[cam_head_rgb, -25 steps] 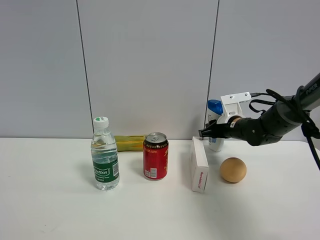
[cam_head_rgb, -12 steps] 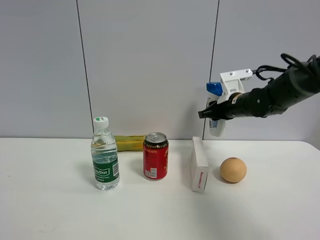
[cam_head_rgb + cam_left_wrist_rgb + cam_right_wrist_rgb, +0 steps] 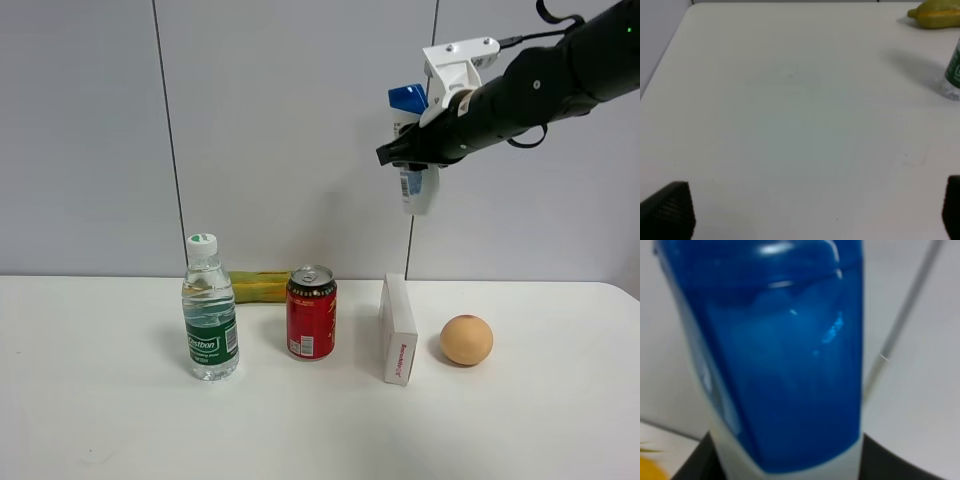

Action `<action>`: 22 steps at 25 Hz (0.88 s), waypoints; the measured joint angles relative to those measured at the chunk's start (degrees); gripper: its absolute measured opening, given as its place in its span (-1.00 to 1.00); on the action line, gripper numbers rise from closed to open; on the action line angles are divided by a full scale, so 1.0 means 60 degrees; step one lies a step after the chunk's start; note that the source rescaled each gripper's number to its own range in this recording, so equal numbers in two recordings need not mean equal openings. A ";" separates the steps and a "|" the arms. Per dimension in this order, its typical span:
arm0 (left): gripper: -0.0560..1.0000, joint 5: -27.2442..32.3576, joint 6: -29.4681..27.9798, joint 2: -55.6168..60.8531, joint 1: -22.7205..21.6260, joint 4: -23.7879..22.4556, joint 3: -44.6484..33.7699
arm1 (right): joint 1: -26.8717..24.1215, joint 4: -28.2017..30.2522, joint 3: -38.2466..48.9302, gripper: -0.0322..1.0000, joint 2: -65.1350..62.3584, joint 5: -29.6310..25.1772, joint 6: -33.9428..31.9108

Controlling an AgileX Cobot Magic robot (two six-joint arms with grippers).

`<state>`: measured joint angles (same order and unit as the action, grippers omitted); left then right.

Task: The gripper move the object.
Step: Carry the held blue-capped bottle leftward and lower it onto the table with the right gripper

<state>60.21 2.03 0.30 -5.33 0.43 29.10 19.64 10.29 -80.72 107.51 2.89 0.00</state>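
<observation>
Table [image 3: 100, 420] sits well below the action: the right arm [image 3: 540, 80] reaches high over its box [image 3: 398, 330] and ball [image 3: 466, 340] end, gripper [image 3: 392, 155] pinching the bottle [image 3: 420, 195] across its body below the blue cap [image 3: 407, 98]. Bottle hangs nearly upright, long axis vertical, base toward the table; any placing means coming down.

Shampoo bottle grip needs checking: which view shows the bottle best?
Exterior high: the whole shampoo bottle hangs in the right gripper. Right wrist shows only its blue cap, blurred. Left wrist shows none of it.
</observation>
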 joint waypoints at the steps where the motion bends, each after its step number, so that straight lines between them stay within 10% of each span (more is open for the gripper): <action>1: 1.00 0.0000 0.0000 0.0000 0.0000 0.0000 0.0000 | 0.0187 0.0000 0.0000 -0.93 -0.0120 -0.0132 0.0000; 22: 1.00 0.0000 0.0000 0.0000 0.0000 0.0000 0.0000 | 0.4460 -0.0911 0.0000 -0.93 -0.0892 -0.2471 -0.0324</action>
<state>60.21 2.03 0.30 -5.33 0.43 29.10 46.40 4.83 -80.72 102.16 -11.94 -1.94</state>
